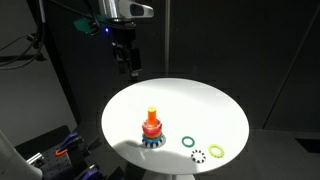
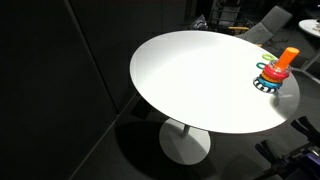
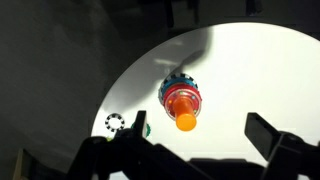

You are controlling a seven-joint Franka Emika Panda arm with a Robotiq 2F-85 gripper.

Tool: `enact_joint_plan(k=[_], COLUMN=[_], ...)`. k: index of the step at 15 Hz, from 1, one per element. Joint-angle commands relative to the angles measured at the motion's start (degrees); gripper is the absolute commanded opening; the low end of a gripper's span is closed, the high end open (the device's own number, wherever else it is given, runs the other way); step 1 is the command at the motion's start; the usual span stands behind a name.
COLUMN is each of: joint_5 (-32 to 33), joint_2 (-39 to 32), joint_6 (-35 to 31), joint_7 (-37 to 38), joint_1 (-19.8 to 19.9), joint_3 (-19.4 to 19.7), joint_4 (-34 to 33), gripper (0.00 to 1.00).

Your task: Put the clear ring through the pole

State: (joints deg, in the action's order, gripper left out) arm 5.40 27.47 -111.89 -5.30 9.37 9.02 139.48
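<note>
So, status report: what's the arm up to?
Gripper open, empty, high above table. Clear ring flat on table, off the pole. Nothing blocking the pole top.

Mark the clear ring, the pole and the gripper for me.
clear ring (image 3: 108, 123): wrist view, left side of its rim.
pole (image 1: 152, 125): in an exterior view, on the red collar.
gripper (image 1: 131, 70): in an exterior view, midway between its fingertips.
</note>
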Motion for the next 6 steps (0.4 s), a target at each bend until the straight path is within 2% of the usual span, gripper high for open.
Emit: enact_joint_plan(k=[1,6], joint_5=[0.0,0.0], joint_2=[0.5,0.5], joint_6=[0.1,0.1], joint_7=[0.0,0.0], joint_1=[-0.1,-0.1], joint_3=[0.1,0.1], joint_4=[-0.1,0.1], gripper=[1.00,1.00])
